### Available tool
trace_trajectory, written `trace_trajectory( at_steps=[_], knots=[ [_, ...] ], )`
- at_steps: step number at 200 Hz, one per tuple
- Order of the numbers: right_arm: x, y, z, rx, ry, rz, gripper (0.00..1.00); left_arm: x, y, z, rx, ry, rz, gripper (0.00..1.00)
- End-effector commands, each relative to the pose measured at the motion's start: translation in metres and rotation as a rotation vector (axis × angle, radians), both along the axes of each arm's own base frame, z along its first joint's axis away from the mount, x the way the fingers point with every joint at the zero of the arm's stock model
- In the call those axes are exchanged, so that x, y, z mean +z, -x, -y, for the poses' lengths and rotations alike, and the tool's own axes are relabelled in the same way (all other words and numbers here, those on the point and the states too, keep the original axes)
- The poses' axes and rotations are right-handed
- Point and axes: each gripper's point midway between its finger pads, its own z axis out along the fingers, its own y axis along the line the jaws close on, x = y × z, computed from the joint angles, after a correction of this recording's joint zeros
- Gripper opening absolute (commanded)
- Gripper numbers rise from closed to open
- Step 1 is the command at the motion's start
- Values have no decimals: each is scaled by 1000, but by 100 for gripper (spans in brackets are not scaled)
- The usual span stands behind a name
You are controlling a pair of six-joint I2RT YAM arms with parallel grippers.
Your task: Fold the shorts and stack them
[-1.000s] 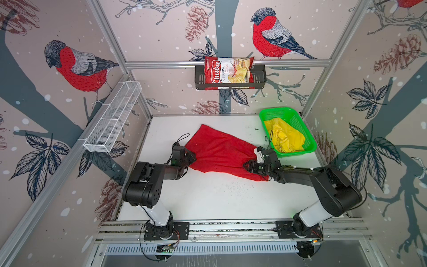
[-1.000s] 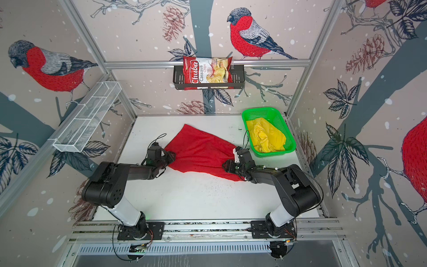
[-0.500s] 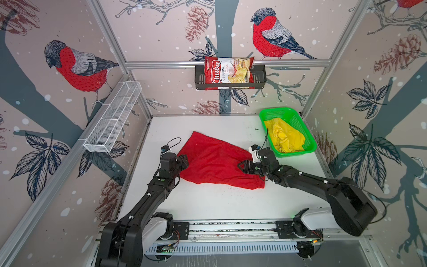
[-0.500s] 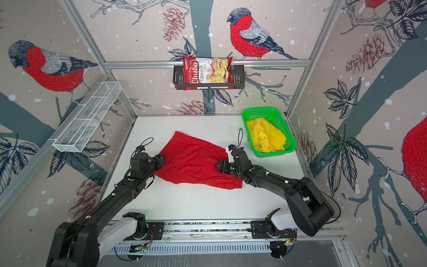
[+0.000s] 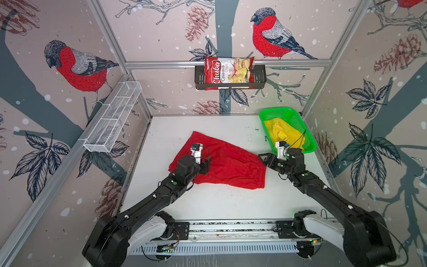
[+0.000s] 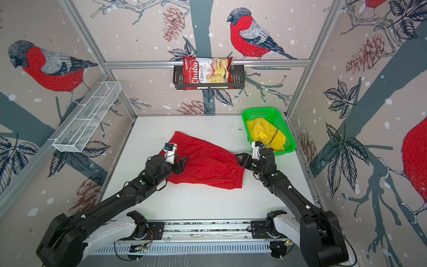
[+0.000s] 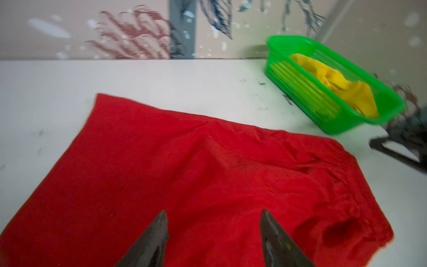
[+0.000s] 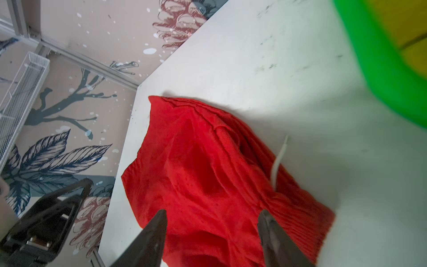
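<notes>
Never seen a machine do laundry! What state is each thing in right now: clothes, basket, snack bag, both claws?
red shorts, spread on the table, wrinkled, not gripped.
yellow shorts, crumpled inside the green basket.
green basket, upright on the table.
chips bag, standing in the black wall rack.
left gripper, open, over the red shorts.
right gripper, open, at the red shorts' waistband end.

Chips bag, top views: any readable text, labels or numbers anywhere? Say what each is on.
"Chuba": large white script on the red chips bag standing in the black wall rack.
"Cassava Chips": beside the brand name, on the same bag.
Small print near the bag's top corner: too small to read.
No readable text on the red shorts, the yellow shorts or the green basket.
</notes>
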Motion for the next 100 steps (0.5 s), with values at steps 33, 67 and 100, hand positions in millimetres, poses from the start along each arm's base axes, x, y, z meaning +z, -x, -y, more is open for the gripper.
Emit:
trace_trajectory(
  at_steps=[33,67,100],
  knots=[
    [-19,15,44,-110,-82,-71,65,2,37,117,-552,-220,234,64],
    [-22,25,43,-89,-102,-68,64,-38,63,179,-860,-367,253,66],
    [-26,30,42,-80,-103,-63,63,-87,84,224,-1067,-547,236,70]
  ],
)
